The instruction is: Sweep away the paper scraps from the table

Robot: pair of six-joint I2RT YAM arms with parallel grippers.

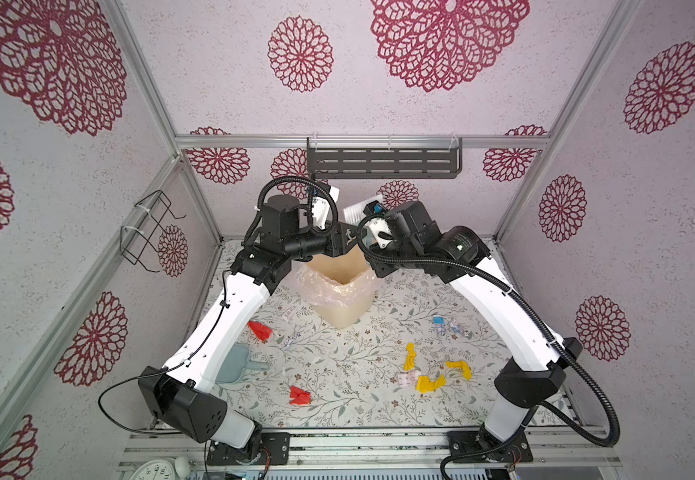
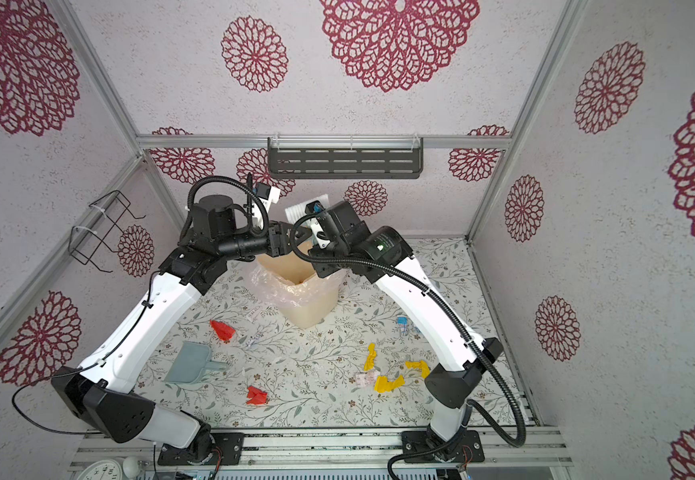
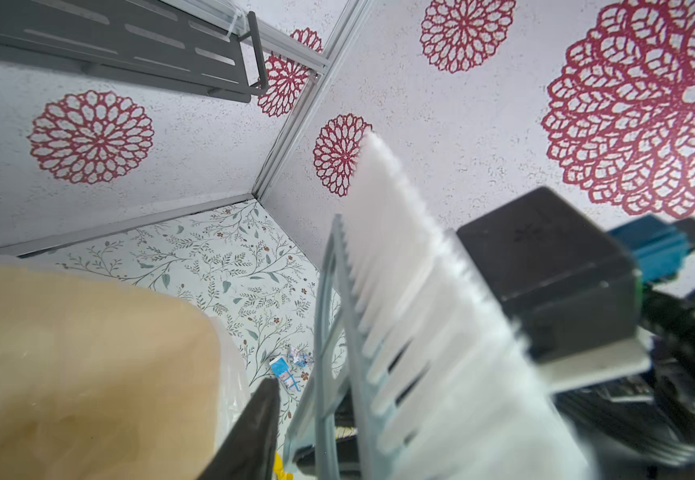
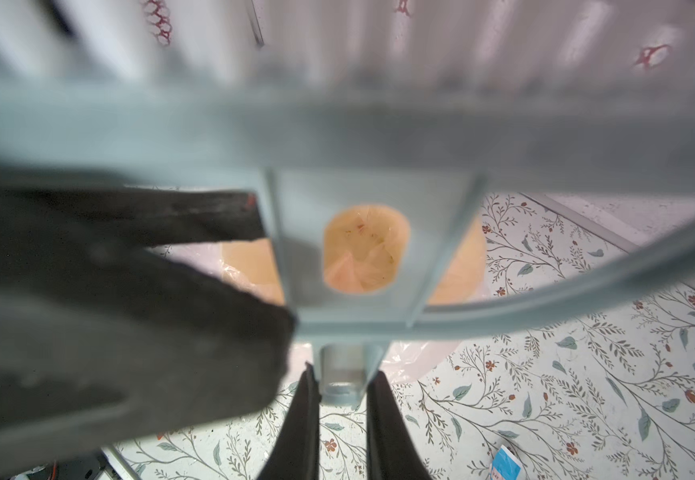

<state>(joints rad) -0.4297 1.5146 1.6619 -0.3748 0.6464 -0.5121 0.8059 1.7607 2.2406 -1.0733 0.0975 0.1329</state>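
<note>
Enclosed by crimson-flowered walls, the leaf-printed table [image 1: 354,411] is strewn with the paper scraps [image 1: 260,330]: red at left near the dustpan [image 1: 233,365], yellow at right. Above the bin [image 1: 339,303], the left gripper [image 1: 350,240] is poised beside the brush [image 1: 356,212]; its jaws are partly open; whether they are moving cannot be told. The handle is pinched by the right gripper [image 4: 342,386]. Passing the brush to the left gripper is judged next.

Light was bright, soft and even in both top views, leaving only faint shadows on the table [image 1: 358,374]; the walls [image 1: 649,257] bowed toward the edges. In both wrist views the near brush [image 3: 420,324] was badly blurred, the table behind sharper.
</note>
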